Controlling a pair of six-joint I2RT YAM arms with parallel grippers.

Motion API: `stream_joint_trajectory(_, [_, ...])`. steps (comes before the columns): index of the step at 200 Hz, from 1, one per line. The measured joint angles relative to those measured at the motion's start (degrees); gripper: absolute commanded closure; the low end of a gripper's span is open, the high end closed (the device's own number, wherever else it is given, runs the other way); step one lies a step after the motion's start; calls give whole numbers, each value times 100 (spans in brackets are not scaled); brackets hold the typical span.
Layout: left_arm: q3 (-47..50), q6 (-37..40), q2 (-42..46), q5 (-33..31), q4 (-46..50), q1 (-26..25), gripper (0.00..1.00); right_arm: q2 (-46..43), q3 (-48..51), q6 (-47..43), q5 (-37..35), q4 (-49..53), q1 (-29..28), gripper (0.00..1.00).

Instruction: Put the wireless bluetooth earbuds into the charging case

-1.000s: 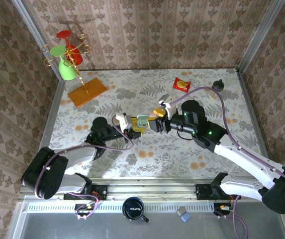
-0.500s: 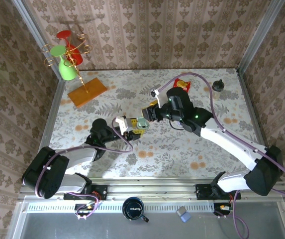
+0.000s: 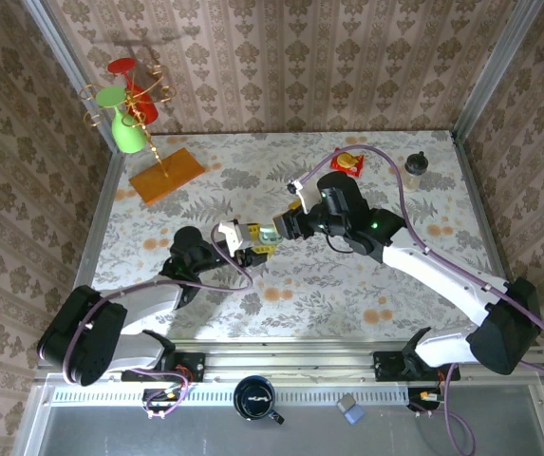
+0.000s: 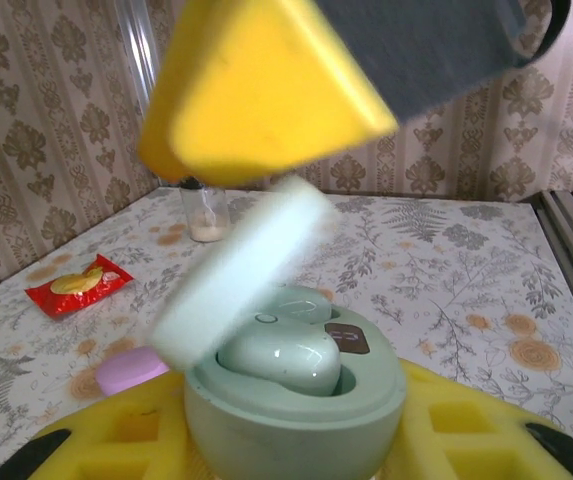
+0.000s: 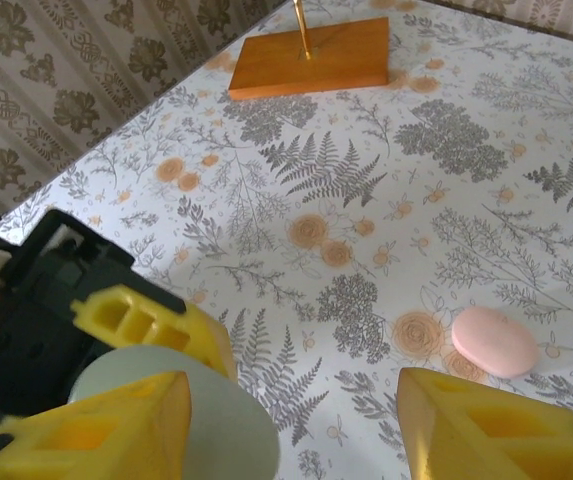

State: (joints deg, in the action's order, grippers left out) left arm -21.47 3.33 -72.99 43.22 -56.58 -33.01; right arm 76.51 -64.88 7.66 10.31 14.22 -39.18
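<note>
Left pincer (image 3: 258, 243) pinches the open mint charging case (image 4: 296, 410), 2 earbuds (image 4: 281, 358) inside; right pincer (image 5: 291, 405) spread.

Glossy, smooth mint plastic on the earbuds (image 4: 281, 360); satin mint plastic on their charging case (image 4: 296, 410). Matt pink plastic case (image 5: 494, 341). Smooth wooden base (image 5: 311, 58). Shiny, crinkled red packet (image 4: 74, 285). Matt floral-print desk (image 5: 386, 230).

Mint earbuds sit in open mint case (image 4: 296, 425) w/ lid up.
</note>
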Motion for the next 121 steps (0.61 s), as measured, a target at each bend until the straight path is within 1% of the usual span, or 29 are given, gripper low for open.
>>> stream_joint_trajectory(16, [-4,-63,42,-26,-11,-2,63,-74,79,133,-2,39,31,42])
stream_joint_trajectory(40, [-4,-332,28,-155,-162,-9,63,-251,243,809,238,-153,269,39])
stream_joint_trajectory(66, [-2,-800,-238,-339,-881,-39,63,-551,813,2048,903,-833,772,37])
stream_joint_trajectory(82, [-2,-988,-361,-439,-1102,-37,63,-597,1174,2817,1373,-1307,1034,36])
stream_joint_trajectory(105, [-4,-1115,-385,-568,-1307,-35,63,-595,1493,3713,1937,-1843,1158,32])
stream_joint_trajectory(121, [-24,-1139,-389,-664,-1379,-35,63,-592,1604,4175,2271,-2258,1161,30])
